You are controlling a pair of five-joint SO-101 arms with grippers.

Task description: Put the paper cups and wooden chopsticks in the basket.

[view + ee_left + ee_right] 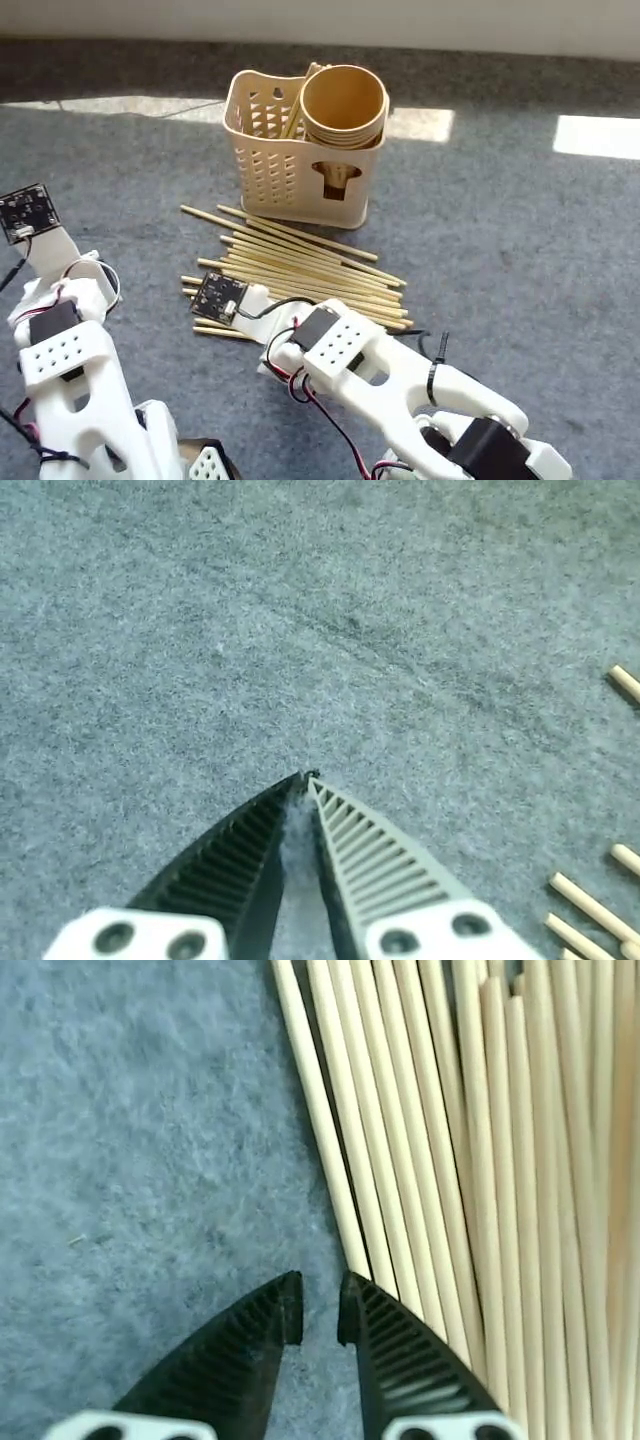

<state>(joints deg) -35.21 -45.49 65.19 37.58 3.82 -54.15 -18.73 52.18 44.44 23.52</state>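
Note:
The cream slotted basket point(270, 160) stands upright at the back of the carpet. A stack of paper cups point(343, 100) sits in it, with a few chopsticks point(298, 108) leaning beside them. A loose pile of wooden chopsticks point(300, 262) lies in front of the basket. My right gripper point(317, 1308) hovers low at the pile's near-left edge, open by a narrow gap with nothing between its fingers. The outermost chopsticks point(345, 1160) run right past one fingertip. My left gripper point(305, 777) is shut and empty over bare carpet, left of the pile, whose stick ends point(590, 905) show.
Grey carpet point(520, 250) covers the whole floor, with sunlit patches behind the basket. The right arm's white body point(400, 390) stretches from the front edge toward the pile. The left arm point(60, 350) stands at the front left.

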